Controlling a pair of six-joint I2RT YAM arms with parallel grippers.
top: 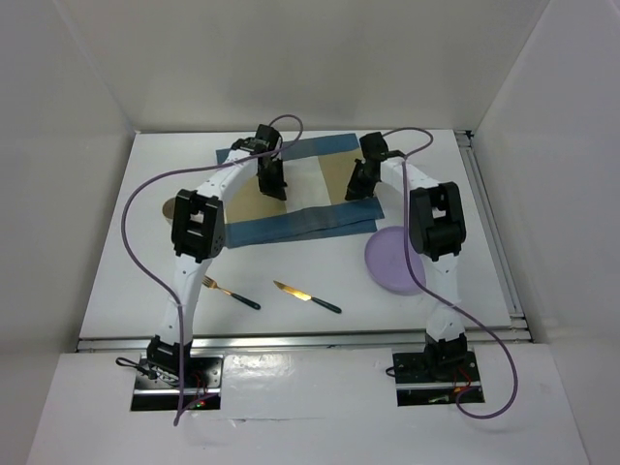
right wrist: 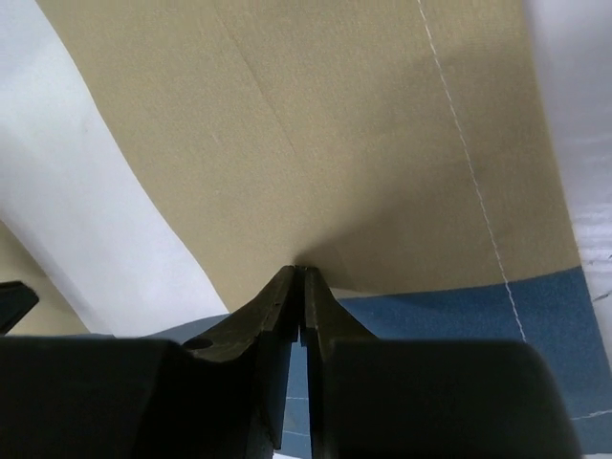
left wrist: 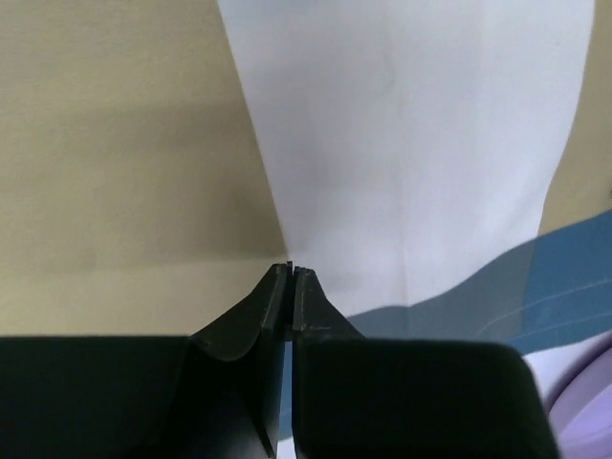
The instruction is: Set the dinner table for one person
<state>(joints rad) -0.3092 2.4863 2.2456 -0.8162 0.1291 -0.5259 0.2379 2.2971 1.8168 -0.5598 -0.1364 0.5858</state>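
**Overhead and wrist views, place setting for one.** The counter (top: 121, 291) is a matte white rectangle enclosed by white walls. Its long axis appears to run left to right, with one aluminium rail (top: 291, 340) along the near edge and a second rail (top: 496, 242) along the right edge.

A striped placemat (top: 310, 189) of blue, beige and white bands lies at the far centre of the counter. Its long axis also runs left to right, with the left end turned slightly toward the near side. The near blue band sits unevenly, not flat.

Both arms reach over the placemat from the near edge. The left pincer (top: 274, 191) meets the cloth toward its left side. Its jaws are narrowed to a slit at the beige and white boundary, and it cannot be told whether a fold is caught. The right pincer (top: 356, 192) meets the cloth toward its right side. Its jaws are nearly together, and the beige cloth lies smooth at the tips.

A lilac plate (top: 392, 262) lies on the counter near the placemat's near right corner, partly under the right arm. A fork (top: 231, 294) and a knife (top: 308, 296) lie apart at near centre. Each has gold metal pointing far-left and a dark handle pointing near-right.
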